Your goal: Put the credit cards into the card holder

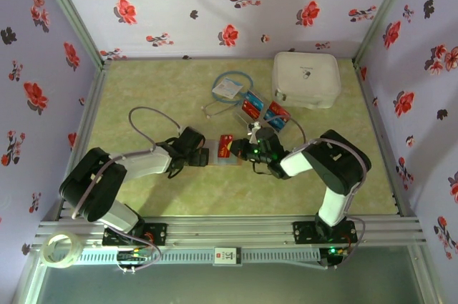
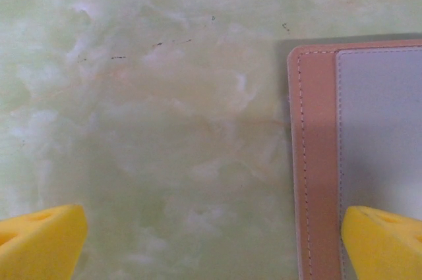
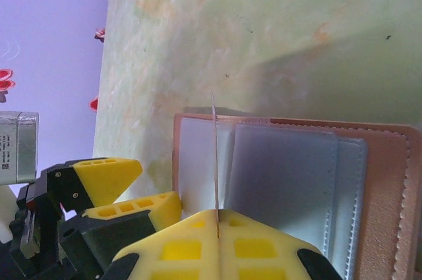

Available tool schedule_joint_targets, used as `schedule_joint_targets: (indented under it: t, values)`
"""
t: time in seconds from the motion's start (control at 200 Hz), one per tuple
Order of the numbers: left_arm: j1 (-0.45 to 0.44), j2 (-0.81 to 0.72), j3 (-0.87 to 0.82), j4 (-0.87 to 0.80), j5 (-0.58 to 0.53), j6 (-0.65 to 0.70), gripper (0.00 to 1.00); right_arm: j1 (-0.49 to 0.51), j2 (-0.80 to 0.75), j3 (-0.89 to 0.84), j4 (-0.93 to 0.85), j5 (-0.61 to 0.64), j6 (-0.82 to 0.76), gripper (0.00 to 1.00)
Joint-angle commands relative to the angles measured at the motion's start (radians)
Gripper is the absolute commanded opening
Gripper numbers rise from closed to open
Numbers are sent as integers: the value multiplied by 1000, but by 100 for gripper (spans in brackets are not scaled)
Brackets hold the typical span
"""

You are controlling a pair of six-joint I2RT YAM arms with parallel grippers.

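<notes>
Pinching a thin, evidently stiff, slick credit card (image 1: pixel 226 146) by its edge over the card holder (image 3: pixel 389 181), right claw (image 3: pixel 217 217) sits closed; left claw (image 2: pixel 214 237) gapes empty.

card holder (image 3: pixel 389 194) matt leather-like, stitched, smooth plastic inside; table (image 2: pixel 165 128) smooth, marbled

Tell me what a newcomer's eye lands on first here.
At mid-table the right gripper is shut on a credit card, seen edge-on above the sleeves of the open card holder. The left gripper stands open, straddling the holder's edge. Next come the loud floral walls and the white case at the table's far right.
</notes>
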Motion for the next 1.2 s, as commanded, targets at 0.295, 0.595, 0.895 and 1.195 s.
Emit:
schedule_joint_targets:
  t: [0.295, 0.595, 0.895, 1.195]
  values:
    - [-8, 27, -20, -13, -25, -12, 100, 12, 47, 25, 67, 2, 32, 0]
    - [-8, 27, -23, -11, -25, -12, 100, 14, 62, 16, 101, -9, 53, 0]
    - [-8, 29, -27, -8, -24, -14, 100, 19, 96, 6, 156, -26, 82, 0]
    - [-8, 26, -28, -7, -24, -15, 100, 21, 95, -9, 156, -30, 84, 0]
